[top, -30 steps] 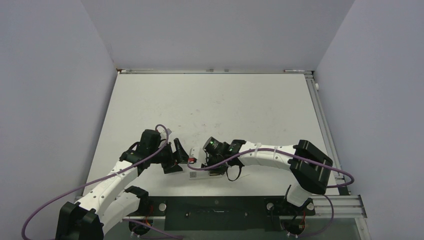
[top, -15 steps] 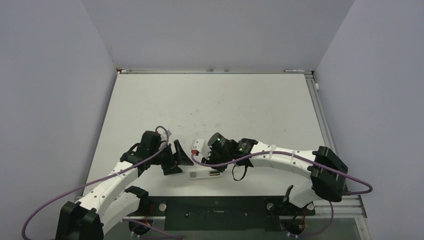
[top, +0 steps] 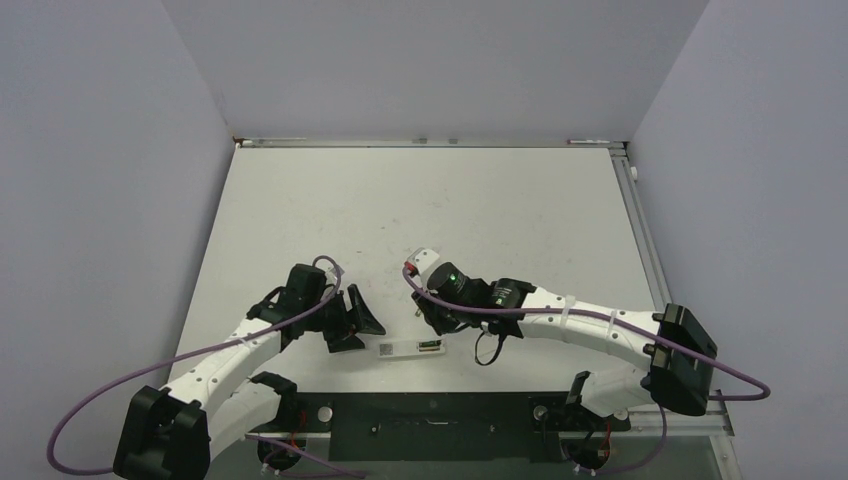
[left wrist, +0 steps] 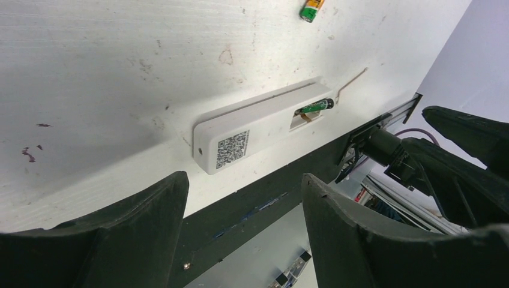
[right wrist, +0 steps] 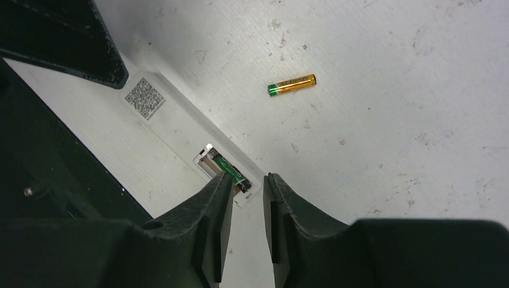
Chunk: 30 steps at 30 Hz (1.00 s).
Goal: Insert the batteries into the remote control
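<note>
The white remote control (left wrist: pixel 264 123) lies near the table's front edge, QR label and battery recess facing up; it also shows in the top view (top: pixel 410 347) and the right wrist view (right wrist: pixel 174 123). A dark green-black battery (right wrist: pixel 231 171) sits tilted in the recess (left wrist: pixel 316 107). The gold-orange battery (right wrist: pixel 292 84) lies loose on the table beyond the remote (left wrist: pixel 312 9). My right gripper (right wrist: pixel 247 179) hovers over the remote's recess end, jaws narrowly apart and empty. My left gripper (left wrist: pixel 243 180) is wide open and empty, just left of the remote (top: pixel 365 320).
The black front rail (top: pixel 430 420) runs in front of the remote's near side. The white table (top: pixel 450 210) stretches far beyond the arms, with grey walls around it. The left gripper's finger (right wrist: pixel 60 42) sits close to the remote's label end.
My right wrist has risen and turned above the remote. The remote lies flat with one battery in its recess. My left arm has barely moved.
</note>
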### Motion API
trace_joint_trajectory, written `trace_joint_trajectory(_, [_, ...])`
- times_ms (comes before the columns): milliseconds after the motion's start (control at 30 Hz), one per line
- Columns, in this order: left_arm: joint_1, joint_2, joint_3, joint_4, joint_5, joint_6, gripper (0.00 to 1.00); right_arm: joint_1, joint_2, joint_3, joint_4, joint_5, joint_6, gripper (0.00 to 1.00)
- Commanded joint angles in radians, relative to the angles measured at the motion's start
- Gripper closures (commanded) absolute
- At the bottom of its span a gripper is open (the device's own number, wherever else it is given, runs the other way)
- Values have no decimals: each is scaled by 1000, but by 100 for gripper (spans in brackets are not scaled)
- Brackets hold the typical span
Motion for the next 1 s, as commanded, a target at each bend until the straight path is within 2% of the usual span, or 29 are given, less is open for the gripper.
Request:
trace_joint_trajectory(0, [-12,24,4,49,-47,8,35,-14,-60,-52,59,101,198,71])
trace_joint_trajectory(167, [-46,41,-16,87,-67,-18,41,-48,-89,-101,77,96,313,69])
trace_joint_trajectory(467, [-149,98,-20,140,-130,-68,50,-109,-93,-168,133,-2,386,69])
trace_joint_trajectory(800, [-166,125,-34,161,-152,-71,62,-112,-67,-196,186,-78,423,72])
trace_joint_trajectory(967, [-174,133,-39,166,-158,-72,64,-113,-57,-204,191,-88,445,72])
